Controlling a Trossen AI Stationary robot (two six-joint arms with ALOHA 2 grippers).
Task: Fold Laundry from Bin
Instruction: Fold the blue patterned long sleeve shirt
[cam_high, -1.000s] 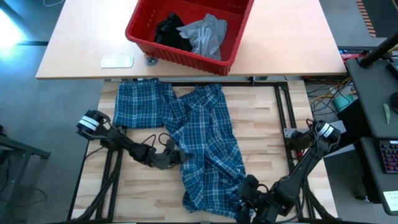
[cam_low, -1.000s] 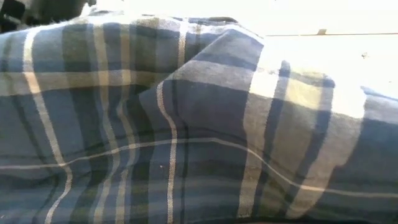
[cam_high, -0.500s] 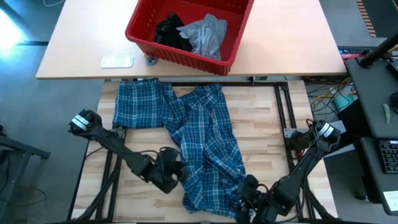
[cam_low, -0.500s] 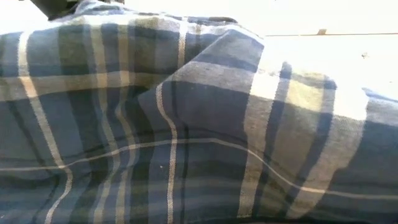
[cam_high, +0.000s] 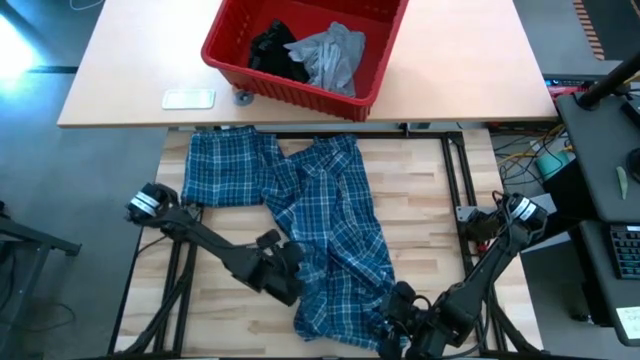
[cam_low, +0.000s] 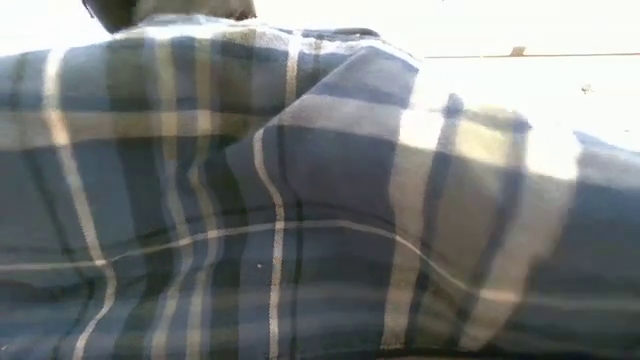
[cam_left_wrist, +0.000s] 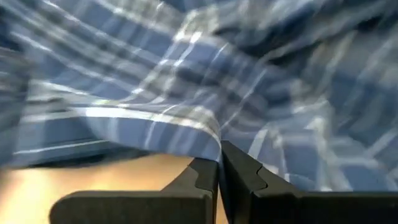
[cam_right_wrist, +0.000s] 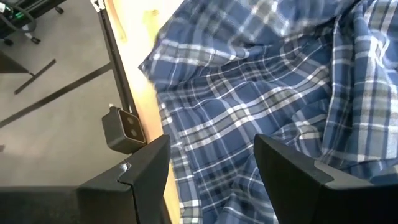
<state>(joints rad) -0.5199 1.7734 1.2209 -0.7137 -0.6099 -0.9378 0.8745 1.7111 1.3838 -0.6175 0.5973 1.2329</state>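
The big light wooden counter (cam_high: 420, 230) holds a blue-and-white checked button shirt (cam_high: 330, 230). The shirt lies spread and crumpled across the middle, reaching from the far edge to the near edge. In the low view the shirt (cam_low: 300, 200) fills almost everything.

Behind it, on a second tan counter (cam_high: 460, 70), sits a red plastic tub (cam_high: 225, 55) with perforated walls. Inside the tub lie a soft light grey T-shirt (cam_high: 330, 55) and a small black garment (cam_high: 272, 52), side by side.

The left tool (cam_high: 288, 272) is at the shirt's left edge, pinched tight on a fold of the cloth (cam_left_wrist: 205, 127).

The right tool (cam_high: 395, 335) is at the shirt's near corner. Its fingers (cam_right_wrist: 292, 165) stand apart above the cloth, holding nothing.
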